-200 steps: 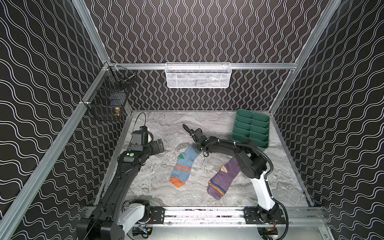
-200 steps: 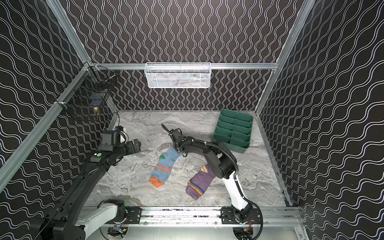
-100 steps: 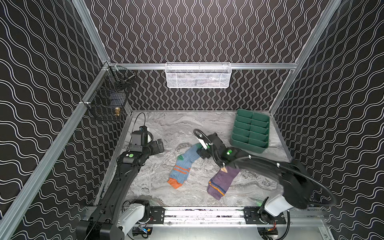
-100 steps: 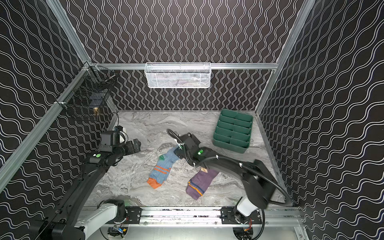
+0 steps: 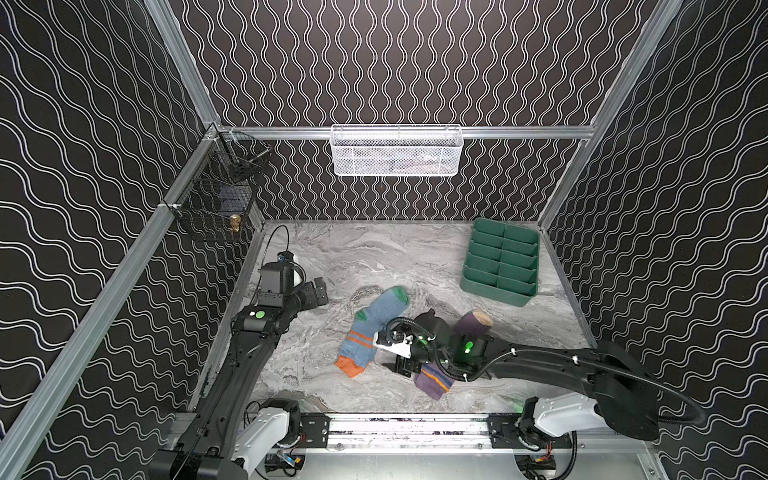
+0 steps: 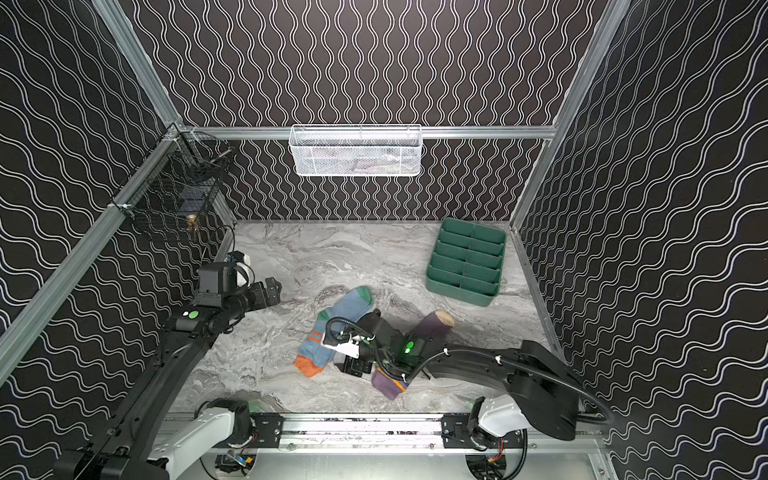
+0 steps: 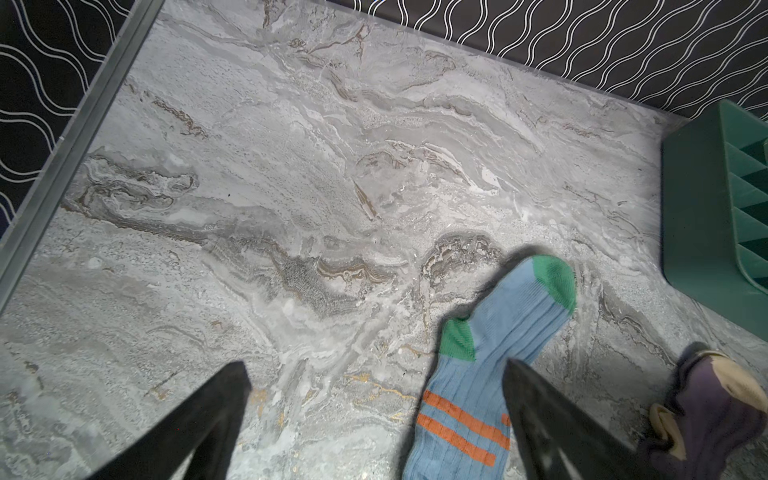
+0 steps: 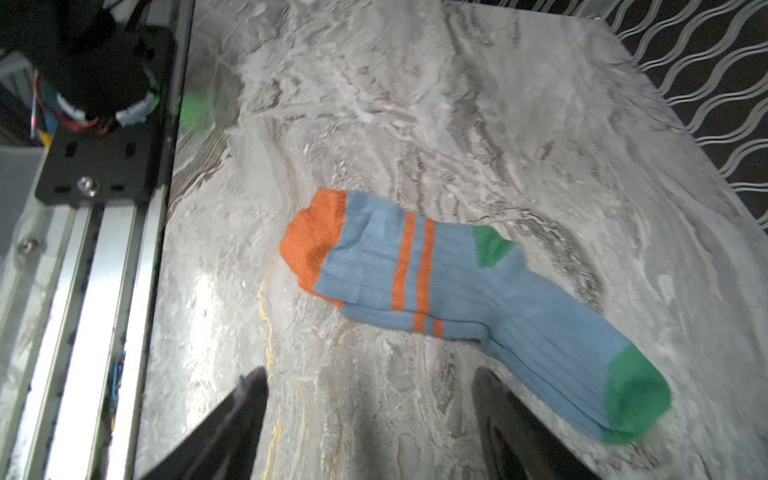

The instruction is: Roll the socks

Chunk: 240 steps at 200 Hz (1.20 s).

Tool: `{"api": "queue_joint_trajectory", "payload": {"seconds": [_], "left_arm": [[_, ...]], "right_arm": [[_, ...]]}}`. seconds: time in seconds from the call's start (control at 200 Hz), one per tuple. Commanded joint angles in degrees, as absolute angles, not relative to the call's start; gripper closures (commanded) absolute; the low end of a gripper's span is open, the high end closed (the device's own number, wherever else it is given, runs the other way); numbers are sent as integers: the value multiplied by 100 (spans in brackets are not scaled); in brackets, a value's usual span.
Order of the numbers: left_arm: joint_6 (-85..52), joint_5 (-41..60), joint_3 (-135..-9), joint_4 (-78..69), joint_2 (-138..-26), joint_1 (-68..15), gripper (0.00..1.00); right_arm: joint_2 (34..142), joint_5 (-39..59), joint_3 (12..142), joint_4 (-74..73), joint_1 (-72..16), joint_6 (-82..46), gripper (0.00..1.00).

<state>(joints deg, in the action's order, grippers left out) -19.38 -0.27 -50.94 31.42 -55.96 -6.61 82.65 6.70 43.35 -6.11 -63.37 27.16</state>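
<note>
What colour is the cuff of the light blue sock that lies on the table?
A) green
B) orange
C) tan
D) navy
B: in the right wrist view the light blue sock ends in an orange cuff, while green shows only on its toe and heel.

A robotics lab test cell, shown by an aluminium frame (image 5: 519, 132) closed in with black wavy-line wall panels (image 5: 395, 62), a marble-look counter (image 5: 374, 257), a left arm (image 5: 232, 374) and right arm (image 5: 561, 365) mounted on a front rail (image 5: 407, 428), and a white mesh basket (image 5: 397, 151) and black wire basket (image 5: 216, 199) hung from the frame.
</note>
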Motion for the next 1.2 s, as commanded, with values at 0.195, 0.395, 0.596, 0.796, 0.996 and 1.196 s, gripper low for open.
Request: {"api": "queue_joint_trajectory", "payload": {"seconds": [0.195,0.395,0.596,0.796,0.996,1.196], "left_arm": [[-1992,-135,-5063,3165,-5581,-668,1],[-1993,-166,-5062,3177,-5610,-663,1],[-1994,-115,-5096,3155,-5688,-664,1],[-1993,-140,-5093,3155,-5713,-663,1],[-1992,-149,-5089,3161,-5713,-665,1],[-2000,-141,-5080,3207,-5657,-668,1]], "right_arm": [[9630,729,4779,-1935,-6579,4049,25],[10307,671,5013,-1990,-6701,4208,30],[10810,623,5335,-1520,-6853,4265,41],[11106,412,5230,-1673,-6864,4276,58],[11249,306,5178,-1699,-6855,4154,84],[11065,459,5023,-1567,-6846,3818,100]]}}
